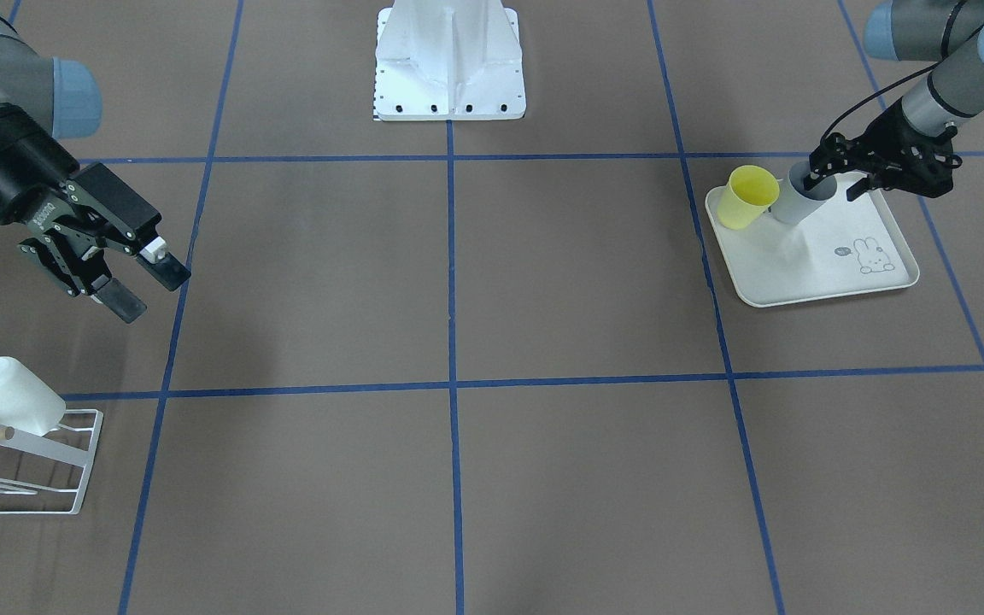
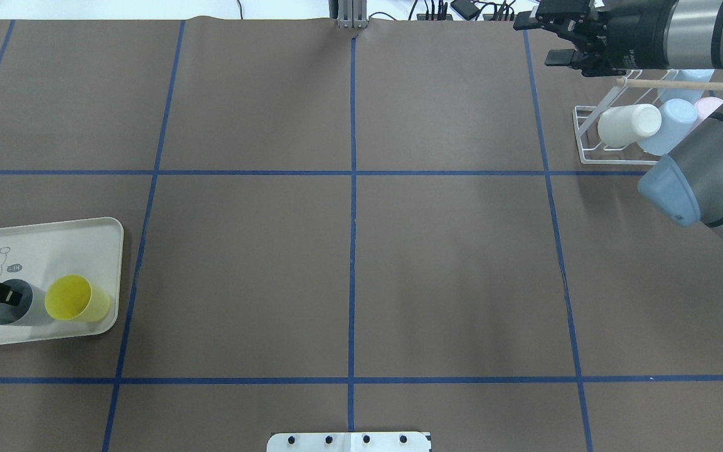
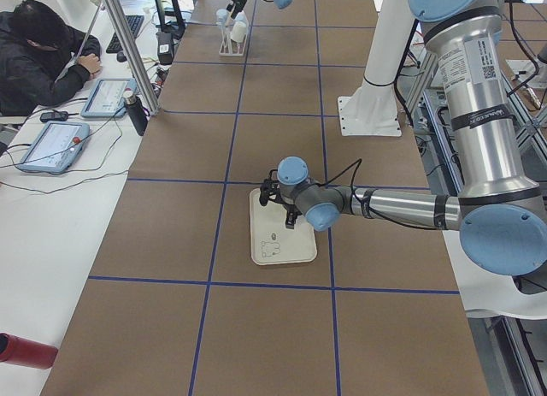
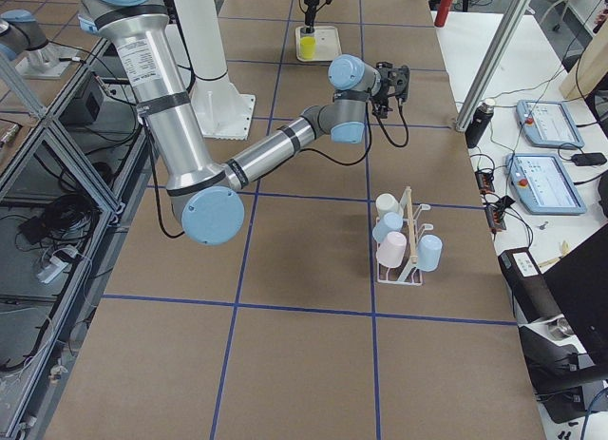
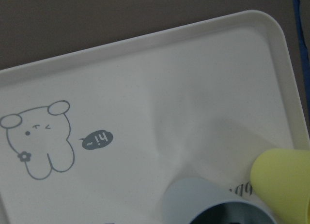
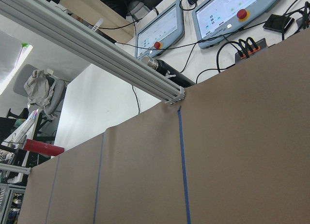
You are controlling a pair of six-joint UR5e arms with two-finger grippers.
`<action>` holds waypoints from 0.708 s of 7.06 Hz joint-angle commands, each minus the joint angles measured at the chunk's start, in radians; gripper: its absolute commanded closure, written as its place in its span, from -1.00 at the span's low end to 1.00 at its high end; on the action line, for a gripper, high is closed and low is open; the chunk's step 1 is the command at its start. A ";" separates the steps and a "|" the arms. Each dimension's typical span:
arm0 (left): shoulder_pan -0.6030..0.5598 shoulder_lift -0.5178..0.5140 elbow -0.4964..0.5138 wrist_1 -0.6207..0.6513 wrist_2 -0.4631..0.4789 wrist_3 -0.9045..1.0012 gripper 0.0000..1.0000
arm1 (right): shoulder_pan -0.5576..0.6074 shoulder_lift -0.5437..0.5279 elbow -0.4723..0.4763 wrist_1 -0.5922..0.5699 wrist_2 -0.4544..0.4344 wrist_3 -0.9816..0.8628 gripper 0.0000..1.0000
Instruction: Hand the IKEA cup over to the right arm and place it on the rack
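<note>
- The left gripper [image 1: 835,186] is over the cream tray [image 1: 799,286] at the right of the front-facing view. Its jaws stand apart, one finger down inside the grey cup [image 1: 799,205] and the other outside its wall — not closed on it as far as that view shows.
- The grey cup stands at the tray's far side, with a yellow cup [image 1: 748,198] just beside it. A rabbit drawing [image 1: 872,256] marks the tray's near corner.
- The right gripper [image 1: 149,290] hangs above the table at the left of the same view, jaws wide apart and holding nothing.
- The white wire rack [image 1: 73,465] sits in the lower left corner, below that gripper and well apart from the tray.
- On the rack a white cup [image 1: 9,395] lies tilted on a prong. The overhead view shows a light-blue cup [image 2: 672,122] next to it and a pink cup [image 2: 706,107] behind — all beneath the wooden dowel [image 2: 675,83].
</note>
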 commanded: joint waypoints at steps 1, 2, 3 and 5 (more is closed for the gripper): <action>0.001 0.002 -0.006 0.000 -0.001 0.000 1.00 | 0.000 -0.001 -0.002 0.000 0.000 0.000 -1.00; 0.000 0.002 -0.005 0.002 -0.001 0.000 1.00 | 0.000 -0.002 -0.003 0.000 0.000 -0.005 -1.00; -0.012 0.030 -0.026 0.012 0.003 -0.011 1.00 | 0.000 -0.002 -0.005 0.000 -0.001 -0.008 -1.00; -0.143 0.053 -0.067 0.072 0.011 -0.011 1.00 | -0.001 -0.001 -0.005 0.000 -0.001 0.000 -1.00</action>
